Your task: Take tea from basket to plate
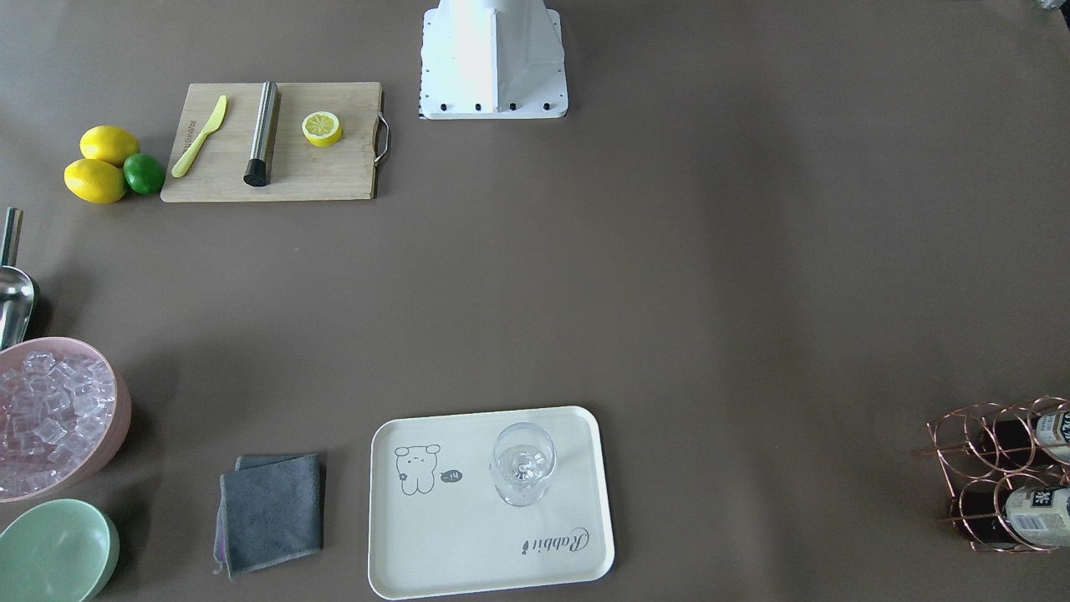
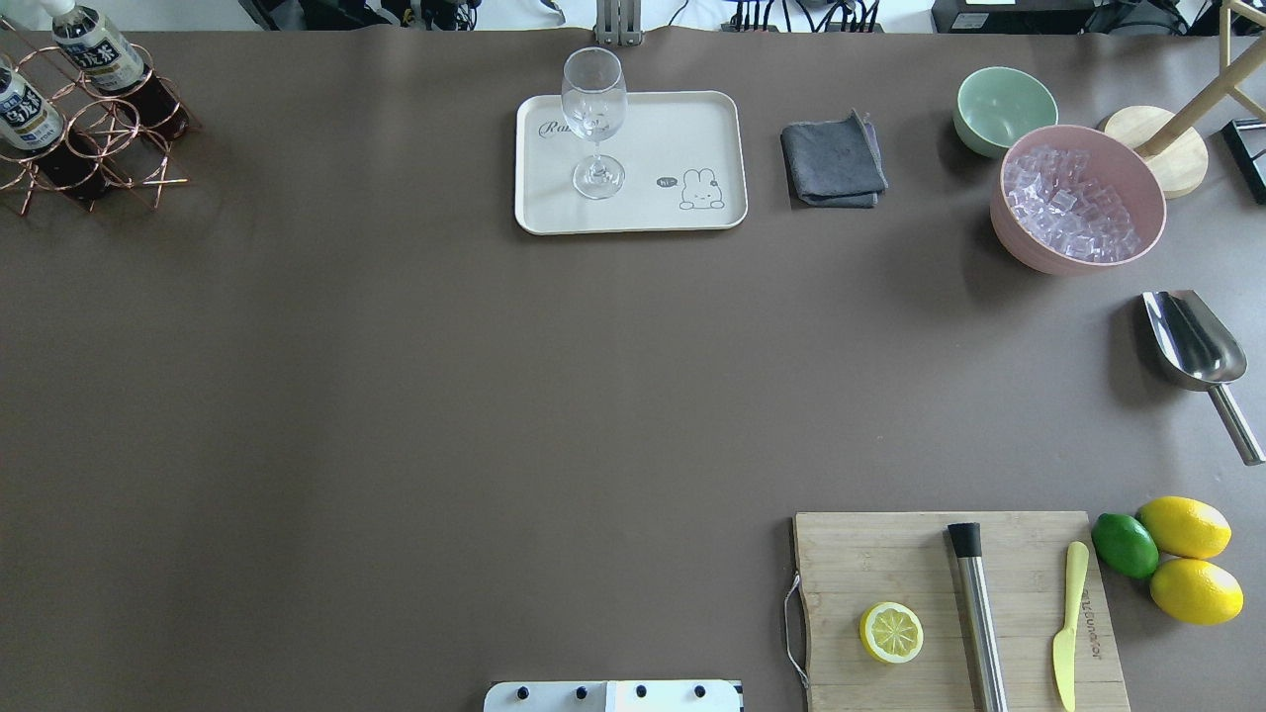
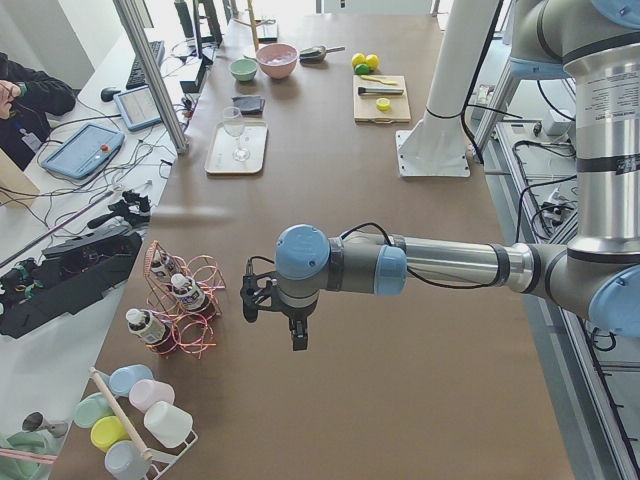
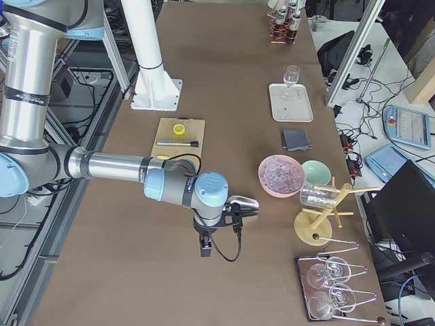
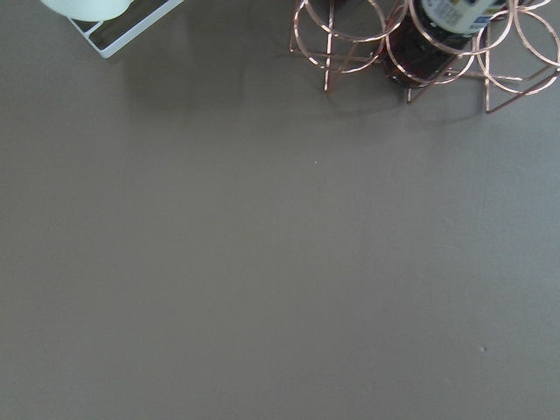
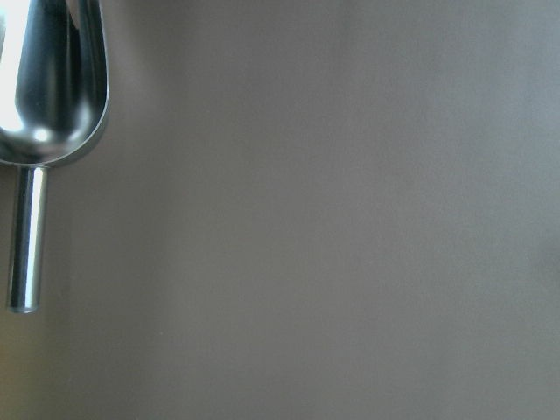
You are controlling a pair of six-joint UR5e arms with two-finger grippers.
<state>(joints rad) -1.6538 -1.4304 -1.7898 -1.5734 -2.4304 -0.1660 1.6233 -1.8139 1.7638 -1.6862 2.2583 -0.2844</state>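
The copper wire basket (image 2: 148, 173) stands at the table's far left corner and holds the tea bottles (image 2: 94, 49), dark with white caps; it also shows in the front view (image 1: 953, 451) and the left wrist view (image 5: 350, 48). The cream plate (image 2: 692, 129) lies at the far middle with a clear glass (image 2: 593, 99) standing on it. My left gripper (image 3: 268, 303) hovers above the table beside the basket (image 3: 205, 270). My right gripper (image 4: 231, 214) hovers near the metal scoop (image 4: 246, 202). Both grippers are open.
A grey cloth (image 2: 833, 163), a pale green bowl (image 2: 1004, 104) and a pink bowl of ice (image 2: 1078, 198) lie right of the plate. The scoop (image 2: 1197, 346), a cutting board (image 2: 890, 564) with half a lemon, a muddler and a knife, two lemons and a lime occupy the right side.
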